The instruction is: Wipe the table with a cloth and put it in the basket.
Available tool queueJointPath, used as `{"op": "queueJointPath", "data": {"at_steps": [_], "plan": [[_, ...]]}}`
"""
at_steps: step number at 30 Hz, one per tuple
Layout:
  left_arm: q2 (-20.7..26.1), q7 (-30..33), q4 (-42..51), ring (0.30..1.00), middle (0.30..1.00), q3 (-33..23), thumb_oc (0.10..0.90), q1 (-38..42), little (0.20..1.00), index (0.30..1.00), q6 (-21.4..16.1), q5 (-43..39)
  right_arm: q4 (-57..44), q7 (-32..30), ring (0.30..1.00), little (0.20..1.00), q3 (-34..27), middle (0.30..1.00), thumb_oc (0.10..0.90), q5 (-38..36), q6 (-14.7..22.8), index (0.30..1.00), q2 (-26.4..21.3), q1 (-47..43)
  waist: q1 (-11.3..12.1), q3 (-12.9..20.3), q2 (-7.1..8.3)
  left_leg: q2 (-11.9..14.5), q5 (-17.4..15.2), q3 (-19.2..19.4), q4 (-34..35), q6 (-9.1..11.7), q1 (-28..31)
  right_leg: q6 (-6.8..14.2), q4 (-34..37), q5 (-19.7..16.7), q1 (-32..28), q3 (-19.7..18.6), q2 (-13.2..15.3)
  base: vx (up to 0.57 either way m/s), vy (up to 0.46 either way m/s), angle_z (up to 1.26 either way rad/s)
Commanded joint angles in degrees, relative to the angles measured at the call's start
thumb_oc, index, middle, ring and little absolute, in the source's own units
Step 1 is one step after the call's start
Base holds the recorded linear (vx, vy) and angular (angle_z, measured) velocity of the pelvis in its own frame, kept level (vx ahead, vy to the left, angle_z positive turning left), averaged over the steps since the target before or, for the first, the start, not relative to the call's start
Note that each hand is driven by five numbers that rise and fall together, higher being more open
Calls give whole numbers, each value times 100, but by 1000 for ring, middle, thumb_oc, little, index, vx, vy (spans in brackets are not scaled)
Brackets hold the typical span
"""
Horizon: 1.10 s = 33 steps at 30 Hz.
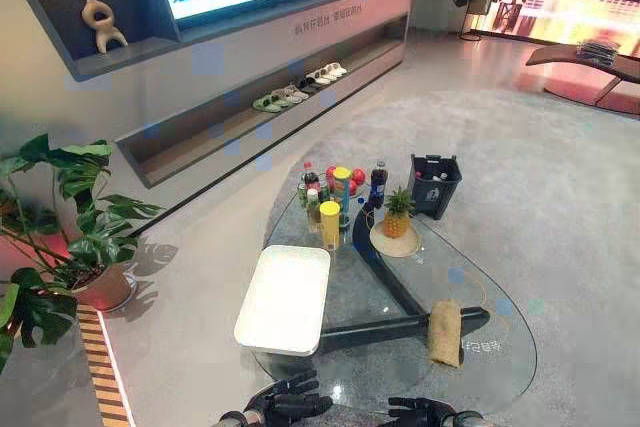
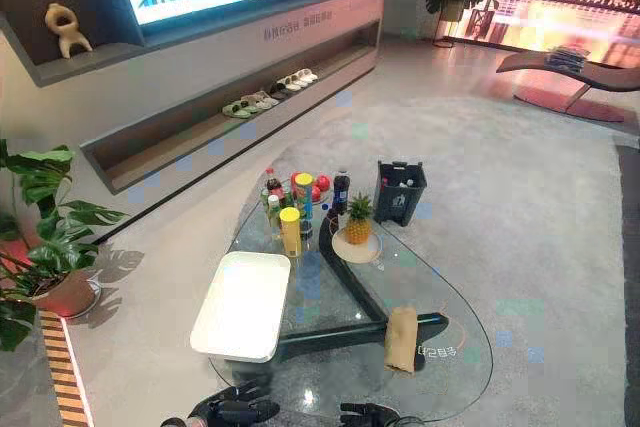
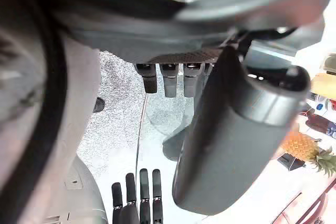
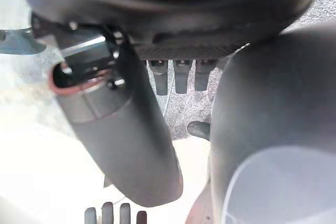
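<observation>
1. While the rolled tan cloth (image 1: 445, 332) lies untouched on the near right part of the glass table (image 1: 512, 352), the robot's two hands hover low at the table's near edge, well short of it.
2. Left hand (image 1: 290, 402): fingers loosely spread and relaxed, holding nothing, just in front of the near corner of a white tray (image 1: 285, 297).
3. Right hand (image 1: 420, 411): fingers likewise relaxed and empty. It sits beside the left hand, with the cloth lying farther out on the glass and slightly to its right.
4. A dark basket (image 1: 436, 187) stands on the grey carpet just past the table's far right edge, well apart from the cloth. Something pale shows inside it, too small to identify.
5. At the table's far end a cluster of bottles (image 1: 320, 192) stands with a yellow can (image 1: 330, 224) at its near side. A pineapple (image 1: 397, 215) rests on a pale round mat next to them.
6. A leafy potted plant (image 1: 60, 237) stands on the floor to the left, and pairs of slippers (image 1: 295, 92) line a low wall shelf beyond.
</observation>
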<state>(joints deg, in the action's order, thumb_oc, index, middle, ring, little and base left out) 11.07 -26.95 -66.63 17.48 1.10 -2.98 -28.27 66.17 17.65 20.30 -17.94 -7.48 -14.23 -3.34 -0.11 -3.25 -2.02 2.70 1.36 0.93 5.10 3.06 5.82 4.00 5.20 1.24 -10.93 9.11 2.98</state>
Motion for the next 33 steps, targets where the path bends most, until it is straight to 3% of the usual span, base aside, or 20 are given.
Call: {"op": "queueJointPath", "data": {"at_steps": [1,16,33], "plan": [[-166,-286,-196,900,900,224,800,440,900,900,-61,-20,218,71,900,900,131,900,800,33,83,900,191,-311,99,-107,236,-204,-446,177,-165,-141,230,64,-20,-108,311,-197,124,31,146,-86],[-167,-394,-201,900,900,182,800,426,900,900,8,-44,180,69,900,900,123,900,800,29,46,900,178,-312,100,-113,236,-206,-441,169,-173,-136,222,58,-20,-114,314,-201,120,0,0,0],[-150,-201,-36,900,900,205,800,331,900,900,-103,-250,-256,-423,900,900,254,900,800,248,530,900,92,-251,88,-282,255,-222,-411,151,-208,-156,57,68,-26,-165,466,-239,106,0,0,0]]}}
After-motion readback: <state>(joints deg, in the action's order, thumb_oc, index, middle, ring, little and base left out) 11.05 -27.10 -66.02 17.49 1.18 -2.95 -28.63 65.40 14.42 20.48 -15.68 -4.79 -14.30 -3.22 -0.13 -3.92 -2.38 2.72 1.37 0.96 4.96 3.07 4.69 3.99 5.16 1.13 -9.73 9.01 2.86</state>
